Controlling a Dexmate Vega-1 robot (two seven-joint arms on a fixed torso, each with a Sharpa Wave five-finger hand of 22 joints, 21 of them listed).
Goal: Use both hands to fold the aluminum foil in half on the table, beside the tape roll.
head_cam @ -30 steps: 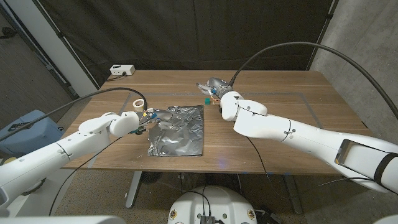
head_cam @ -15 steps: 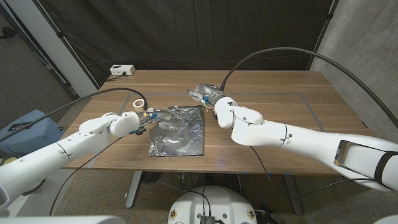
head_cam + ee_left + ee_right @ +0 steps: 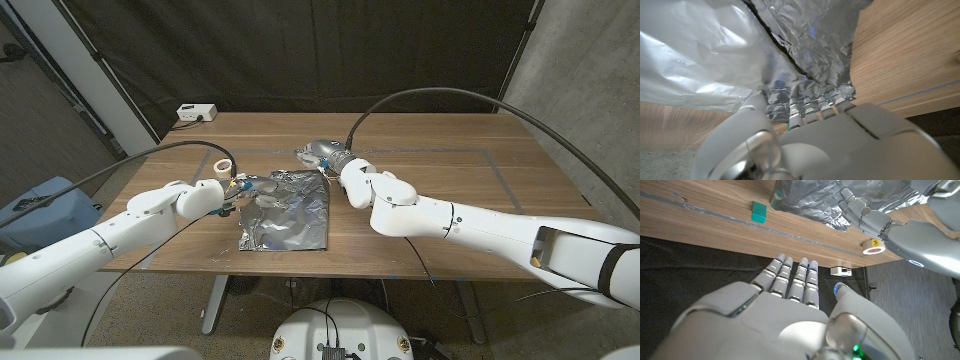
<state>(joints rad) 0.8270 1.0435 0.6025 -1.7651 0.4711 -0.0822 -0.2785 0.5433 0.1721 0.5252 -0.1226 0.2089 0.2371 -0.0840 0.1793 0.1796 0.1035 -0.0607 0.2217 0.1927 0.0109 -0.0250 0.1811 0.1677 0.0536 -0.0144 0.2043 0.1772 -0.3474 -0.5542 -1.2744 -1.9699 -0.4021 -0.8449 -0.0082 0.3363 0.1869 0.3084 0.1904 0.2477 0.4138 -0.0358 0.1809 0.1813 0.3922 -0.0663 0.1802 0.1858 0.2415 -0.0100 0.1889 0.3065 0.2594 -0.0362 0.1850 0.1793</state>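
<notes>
the aluminum foil (image 3: 286,208) lies crinkled on the wooden table (image 3: 450,205), its near edge close to the table's front edge. at the foil's left far corner the left hand (image 3: 236,190) has its fingers (image 3: 812,102) on the sheet, with a flap of foil raised over them in the left wrist view; it seems to pinch the foil, though the grip itself is hidden. just beyond that hand stands the tape roll (image 3: 224,166), beside the foil's far left corner. at the foil's far right corner hovers the right hand (image 3: 322,152), fingers (image 3: 792,277) straight, side by side and empty. a small teal block (image 3: 759,212) sits just off that corner. a white box (image 3: 196,113) rests at the table's far left edge.
</notes>
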